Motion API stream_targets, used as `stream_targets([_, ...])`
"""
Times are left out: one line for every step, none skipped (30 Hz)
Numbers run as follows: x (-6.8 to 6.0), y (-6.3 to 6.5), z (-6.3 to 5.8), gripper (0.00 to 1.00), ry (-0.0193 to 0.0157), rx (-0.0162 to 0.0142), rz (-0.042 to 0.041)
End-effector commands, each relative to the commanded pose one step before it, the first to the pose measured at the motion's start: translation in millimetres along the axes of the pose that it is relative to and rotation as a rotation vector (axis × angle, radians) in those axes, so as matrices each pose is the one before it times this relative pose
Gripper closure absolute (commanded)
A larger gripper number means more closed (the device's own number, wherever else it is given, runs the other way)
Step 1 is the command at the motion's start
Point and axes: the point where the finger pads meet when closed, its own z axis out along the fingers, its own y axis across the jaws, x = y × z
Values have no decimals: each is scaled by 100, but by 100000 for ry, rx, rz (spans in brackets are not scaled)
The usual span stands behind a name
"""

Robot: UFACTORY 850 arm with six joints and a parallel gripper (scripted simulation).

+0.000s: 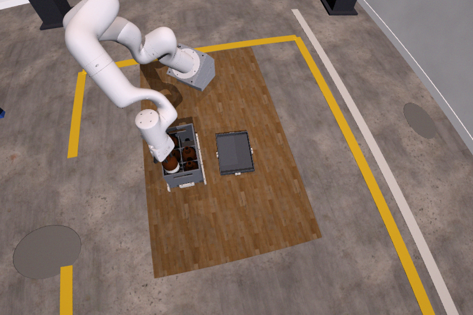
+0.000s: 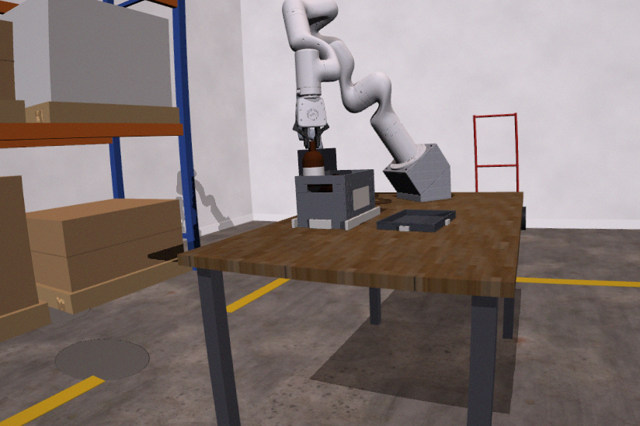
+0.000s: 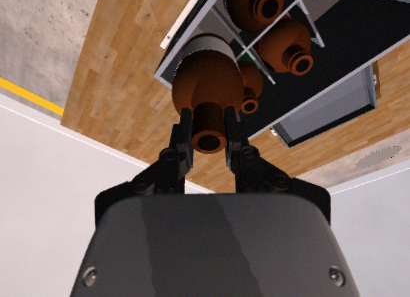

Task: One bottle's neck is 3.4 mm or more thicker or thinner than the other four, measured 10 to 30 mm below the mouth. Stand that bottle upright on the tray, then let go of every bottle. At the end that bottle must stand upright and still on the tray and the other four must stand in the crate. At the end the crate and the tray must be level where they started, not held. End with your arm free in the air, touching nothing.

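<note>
My gripper is shut on the neck of a brown bottle with a white label band. The bottle is upright and partly raised out of the near left cell of the grey crate; in the side view its shoulder and label stand above the crate's rim. Three other brown bottles show in crate cells in the wrist view, such as one to the right and one farther back. The dark grey tray lies empty to the right of the crate, and it also shows in the side view.
The crate and tray sit on a wooden table. The arm's grey base stands at the table's far end. Shelving with cardboard boxes stands off to the left of the table.
</note>
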Motion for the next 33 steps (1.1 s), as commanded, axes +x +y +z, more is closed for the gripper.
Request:
stream_targets([-38,-59,-498,100,-114,103,49])
stream_targets([0,0,-115,100,0,0,0])
stream_targets([0,0,-117,100,0,1,0])
stream_targets([0,0,-120,100,0,0,0])
stream_targets([0,0,-122,100,0,-1,0])
stream_targets([0,0,-122,100,0,0,0])
stream_targets([0,0,-123,100,0,1,0])
stream_targets([0,0,-123,100,0,0,0])
stream_targets([0,0,-123,100,-1,-1,0])
stream_targets([0,0,-121,100,1,1,0])
stream_targets([0,0,-119,100,0,0,0])
stream_targets([0,0,-118,100,0,-1,0])
stream_targets([0,0,-115,100,0,-1,0])
stream_targets([0,0,0,100,0,0,0])
stream_targets([0,0,0,100,0,0,0])
stream_targets([0,0,-112,100,0,1,0])
stream_targets([0,0,-108,100,0,0,0])
stream_targets([0,0,-105,100,0,-1,0])
stream_targets([0,0,-101,100,0,-1,0])
stream_targets([0,0,-95,100,0,1,0])
stream_targets([0,0,-91,100,0,0,0])
stream_targets([0,0,-86,100,0,0,0])
stream_targets([0,0,-80,100,0,0,0])
stream_targets([0,0,-75,100,0,-1,0])
stream_targets([0,0,-68,100,0,1,0])
stream_targets([0,0,-62,100,0,0,0])
stream_targets([0,0,-56,100,0,0,0])
stream_targets([0,0,-50,100,0,0,0])
stream_targets([0,0,-44,100,0,0,0])
stream_targets([0,0,-39,100,0,0,0])
stream_targets([0,0,0,100,0,0,0])
stream_targets([0,0,0,100,0,0,0])
stream_targets([0,0,-33,100,0,0,0])
